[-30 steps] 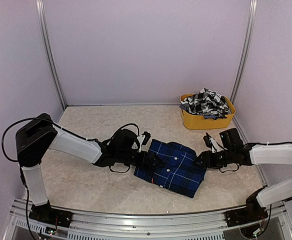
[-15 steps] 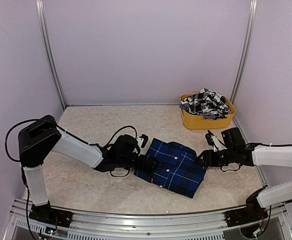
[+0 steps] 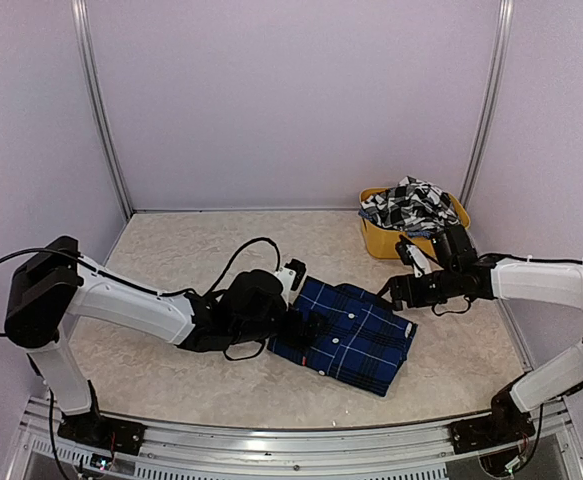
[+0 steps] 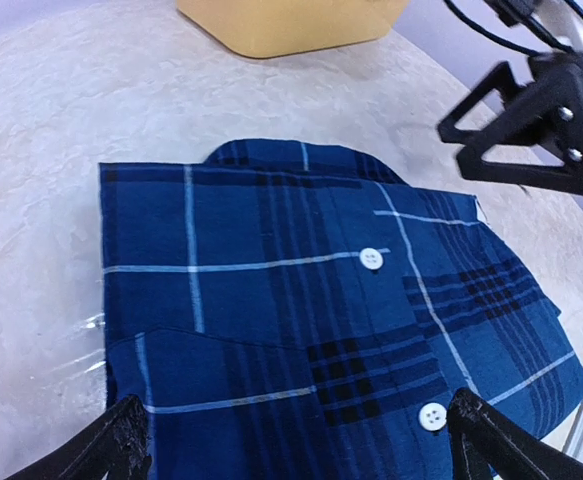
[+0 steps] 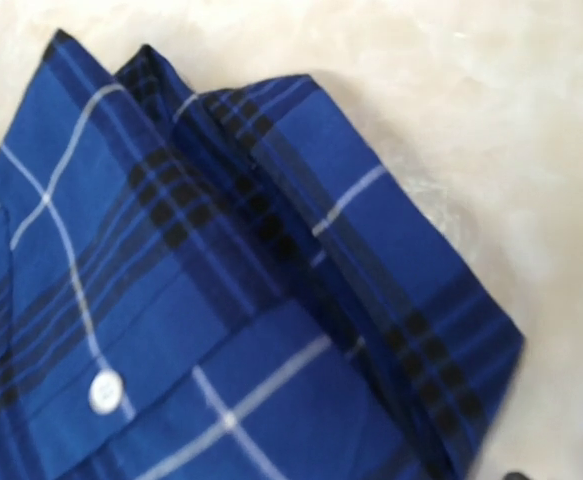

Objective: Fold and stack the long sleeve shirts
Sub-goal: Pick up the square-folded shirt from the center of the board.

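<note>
The left gripper point(image 4: 306, 455) is spread wide open, its fingertips point(image 4: 121, 440) low at either side of the folded blue shirt point(image 3: 349, 338) lying flat on the table point(image 3: 171, 250) just ahead of it. The right gripper point(image 3: 395, 293) hangs by the shirt's opposite edge; its jaws are apart. Beyond it, the checked shirt point(image 3: 409, 203) is heaped in a yellow tub point(image 3: 411, 244).

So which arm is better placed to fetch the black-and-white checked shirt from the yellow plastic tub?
Right, probably: the right gripper hovers in front of the yellow plastic tub, while the left gripper sits across the folded blue plaid shirt.
</note>
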Robot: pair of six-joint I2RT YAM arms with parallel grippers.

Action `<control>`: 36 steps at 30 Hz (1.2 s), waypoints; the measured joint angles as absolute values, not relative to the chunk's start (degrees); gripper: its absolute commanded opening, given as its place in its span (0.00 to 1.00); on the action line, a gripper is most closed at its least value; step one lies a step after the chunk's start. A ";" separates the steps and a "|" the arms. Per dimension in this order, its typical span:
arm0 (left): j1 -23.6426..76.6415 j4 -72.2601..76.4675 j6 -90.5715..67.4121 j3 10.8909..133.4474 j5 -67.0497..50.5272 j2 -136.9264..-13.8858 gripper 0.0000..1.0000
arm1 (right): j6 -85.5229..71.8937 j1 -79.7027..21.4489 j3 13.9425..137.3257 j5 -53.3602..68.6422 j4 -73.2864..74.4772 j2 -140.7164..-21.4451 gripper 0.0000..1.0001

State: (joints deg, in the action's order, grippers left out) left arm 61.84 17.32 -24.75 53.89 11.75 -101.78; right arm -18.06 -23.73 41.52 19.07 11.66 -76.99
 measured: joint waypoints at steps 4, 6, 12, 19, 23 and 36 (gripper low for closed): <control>64.62 15.53 -23.97 57.58 12.29 -105.21 0.99 | -16.19 -23.66 46.72 20.97 12.03 -85.30 0.89; 65.87 14.50 -23.75 59.70 12.56 -107.77 0.99 | -15.55 -23.59 48.71 21.91 12.08 -88.55 0.89; 68.77 11.16 -23.03 63.40 15.55 -114.24 0.99 | -12.97 -23.40 53.04 23.73 12.23 -95.66 0.89; 69.58 11.07 -22.90 63.70 18.65 -116.60 0.99 | -9.76 -23.14 54.35 23.86 11.97 -98.32 0.88; 69.71 11.33 -22.90 63.70 19.35 -116.66 0.99 | -8.08 -22.90 56.55 23.88 11.90 -100.12 0.88; 69.80 11.29 -22.55 63.90 19.86 -116.75 0.99 | -3.36 -21.08 61.71 26.94 14.35 -106.61 0.88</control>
